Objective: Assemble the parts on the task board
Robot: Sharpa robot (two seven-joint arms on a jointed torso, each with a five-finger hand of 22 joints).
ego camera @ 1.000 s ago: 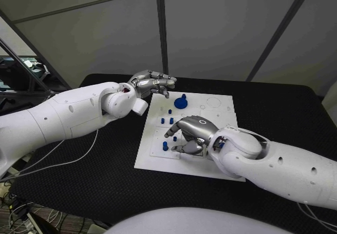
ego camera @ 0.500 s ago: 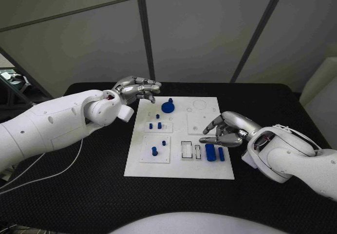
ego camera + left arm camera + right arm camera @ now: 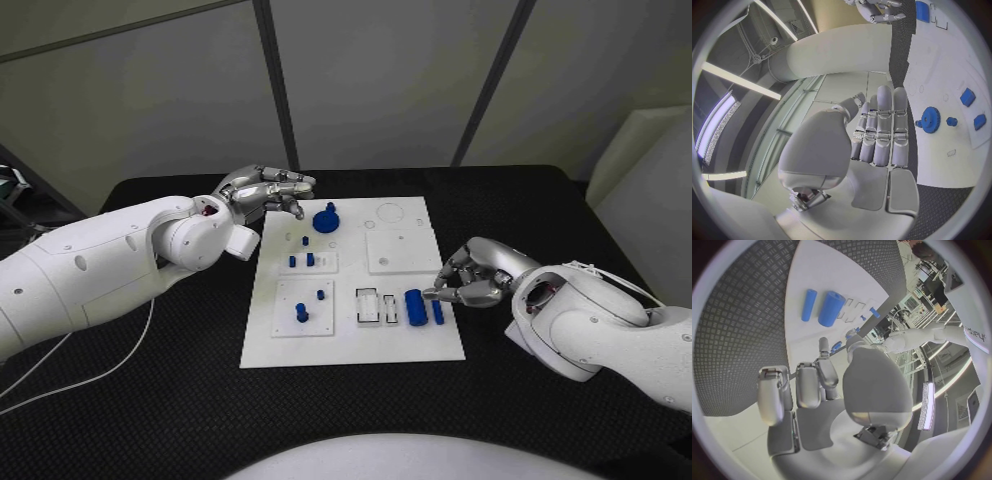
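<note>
— So, how do the two hands sit?

— Left hand (image 3: 268,189) hangs over the black table (image 3: 173,400) just off the task board's (image 3: 404,345) far left corner, fingers held out nearly straight together, nothing in them. In the left wrist view its fingers (image 3: 882,127) lie side by side, straight, next to the board's edge. Right hand (image 3: 476,275) is at the board's right edge, about halfway along it, fingers bent inward and close together, holding nothing — its fingertips sit just beside the thin blue bar (image 3: 437,312).

— And the parts?

— Near the far left corner stands a blue gear-like disc (image 3: 327,218) with a knob on top. Toward the near edge from it, small blue pegs (image 3: 300,260) stand in a raised square block on the left side, and two more pegs (image 3: 309,303) stand in a second block closer to the near left corner. By the right edge, a thick blue cylinder (image 3: 415,305) and the thin bar lie side by side, with two open rectangular slots (image 3: 378,305) beside them toward the middle. A plain white square block (image 3: 400,250) sits on the right half, farther back.

— What about the surroundings?

— Textured black tabletop, board in its middle; grey panelled walls (image 3: 375,90) with dark seams behind the far edge.
</note>
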